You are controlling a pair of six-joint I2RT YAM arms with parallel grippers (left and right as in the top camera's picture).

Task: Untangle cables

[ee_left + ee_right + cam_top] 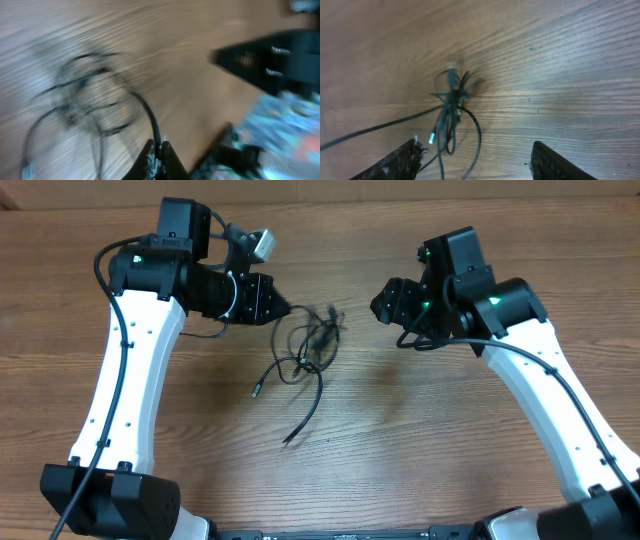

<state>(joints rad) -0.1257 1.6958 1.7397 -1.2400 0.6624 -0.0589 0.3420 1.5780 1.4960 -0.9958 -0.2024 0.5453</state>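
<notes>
Jaws split: left gripper (157,150) is clamped on one strand of the cables (305,350), right gripper (378,305) is spread wide with nothing held

Cables are seen bunched at a single crossing mid-table (450,440), loose plug ends trailing toward the near edge, one strand drawn up into the left gripper's tip, the right gripper hung near the bundle and apart from it. With only one strand held, the whole tangle could be dragged along as a lump, or the knot cinched tighter, if the left arm is pulled away; so thin a cord could also be lost from that small pinch
</notes>
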